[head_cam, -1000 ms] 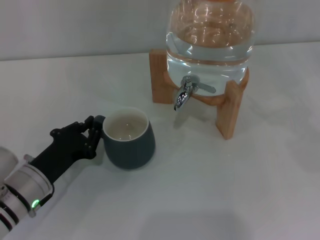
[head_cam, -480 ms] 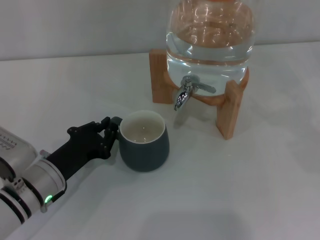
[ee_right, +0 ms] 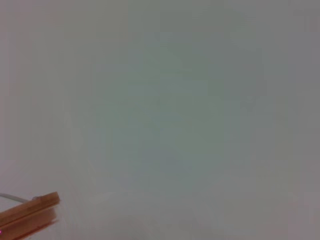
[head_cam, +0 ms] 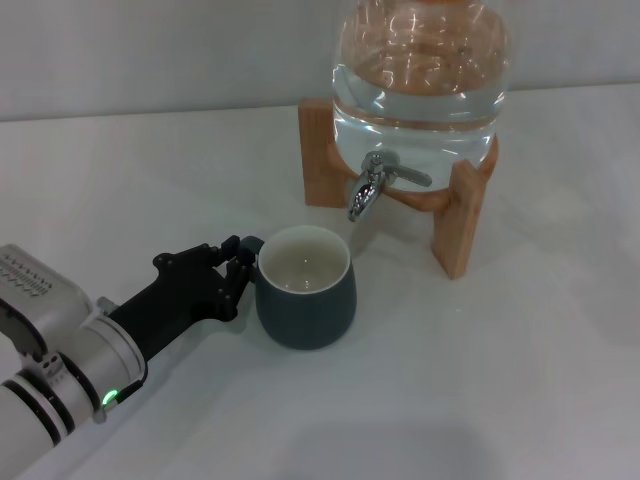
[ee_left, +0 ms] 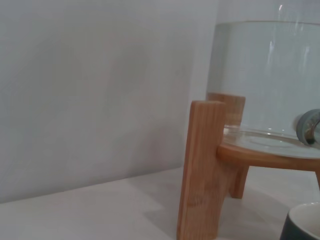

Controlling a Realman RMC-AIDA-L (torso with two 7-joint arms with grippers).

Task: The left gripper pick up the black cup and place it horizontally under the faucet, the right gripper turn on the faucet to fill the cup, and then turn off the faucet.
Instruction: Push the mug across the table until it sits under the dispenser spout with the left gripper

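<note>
There is one black cup, and one left gripper is in view. There is one faucet, and it has one lever handle. One glass water jar is there, on one wooden stand. There is one white table.

Black cup before faucet (left gripper at its left).

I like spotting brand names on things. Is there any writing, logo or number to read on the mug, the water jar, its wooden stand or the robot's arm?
No readable text anywhere.
Black cup: plain, no print.
Glass jar, faucet, wooden stand: no label shows.
Left arm: a small grid of dark marks on its white casing, too small to read; the left hand is bare black.
The right hand is out of view.
</note>
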